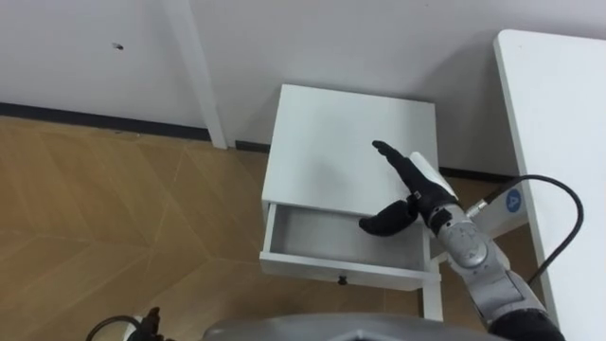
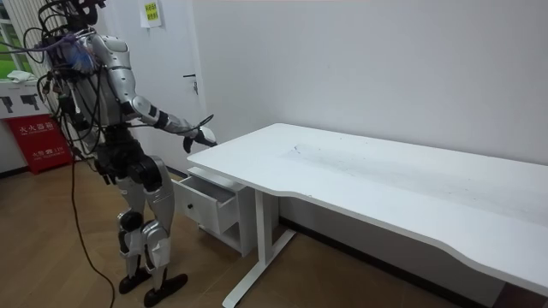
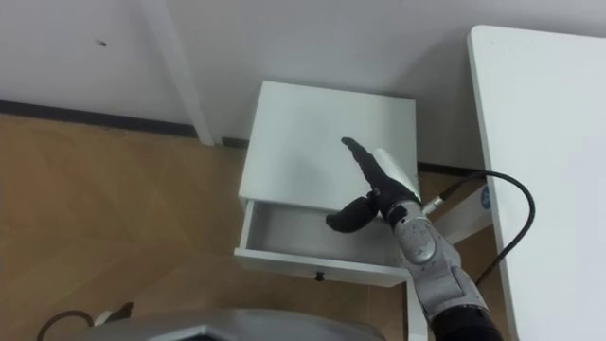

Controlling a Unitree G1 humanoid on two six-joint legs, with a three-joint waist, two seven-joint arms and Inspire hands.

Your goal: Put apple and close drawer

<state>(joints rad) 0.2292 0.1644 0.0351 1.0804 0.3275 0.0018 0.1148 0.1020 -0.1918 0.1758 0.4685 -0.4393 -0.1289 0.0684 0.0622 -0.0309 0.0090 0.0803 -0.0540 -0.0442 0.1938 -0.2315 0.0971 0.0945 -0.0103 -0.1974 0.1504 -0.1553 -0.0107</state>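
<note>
My right hand (image 1: 417, 194) covers the right rear corner of the open drawer (image 1: 322, 232), so I cannot tell what lies in that corner. The drawer's back end sits under the top of the cabinet (image 1: 346, 142), out of sight. The white desk (image 1: 559, 142) is cut by the right edge, and my forearm runs off the bottom edge. In the room view the desk hides much of the cabinet, and my hand is too small there to read its fingers.
</note>
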